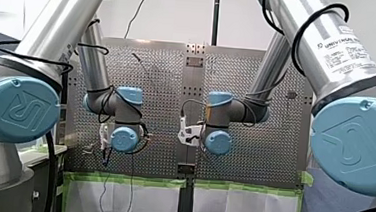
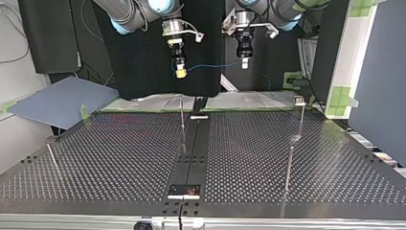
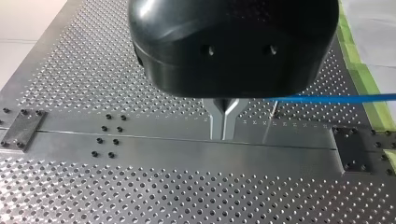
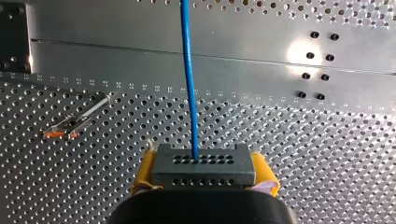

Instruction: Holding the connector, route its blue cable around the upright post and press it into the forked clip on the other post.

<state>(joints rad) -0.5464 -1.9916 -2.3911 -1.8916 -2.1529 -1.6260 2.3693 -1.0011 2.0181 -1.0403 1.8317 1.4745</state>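
Fig.: my right gripper (image 4: 204,173) is clamping the grey connector (image 4: 204,161). The blue cable (image 4: 188,84) is running straight ahead from it, long axis toward my left gripper (image 3: 223,133), which is sitting closed tip to tip w/ the cable leaving sideways; whether it's pinching it, can't tell. Upright post (image 2: 182,120) is standing below my right gripper, prob. the nearer arm.
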